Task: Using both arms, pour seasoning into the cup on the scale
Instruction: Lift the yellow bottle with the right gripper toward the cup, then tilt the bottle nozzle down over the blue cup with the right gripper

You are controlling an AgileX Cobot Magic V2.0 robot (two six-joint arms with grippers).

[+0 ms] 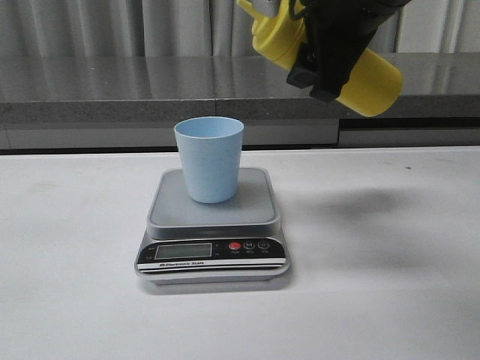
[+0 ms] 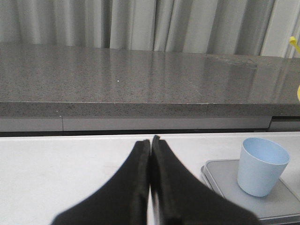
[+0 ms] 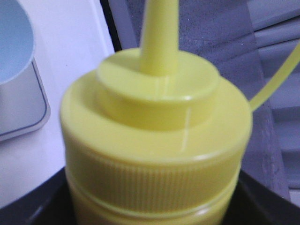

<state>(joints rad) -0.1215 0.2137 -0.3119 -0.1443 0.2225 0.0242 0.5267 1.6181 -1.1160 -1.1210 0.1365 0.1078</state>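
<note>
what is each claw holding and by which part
The right claw grips the yellow seasoning bottle around its body, tilted in the air. The left claw is shut on nothing.

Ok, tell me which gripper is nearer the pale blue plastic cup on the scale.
The right one. The right gripper holds the yellow squeeze bottle in the air up and right of the pale blue plastic cup; the left gripper, shut, sits high to the cup's left.

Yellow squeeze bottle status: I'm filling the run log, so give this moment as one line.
right gripper: shut on yellow squeeze bottle, tilted in air | left gripper: shut, empty | blue cup: upright on scale | pour: none visible
</note>
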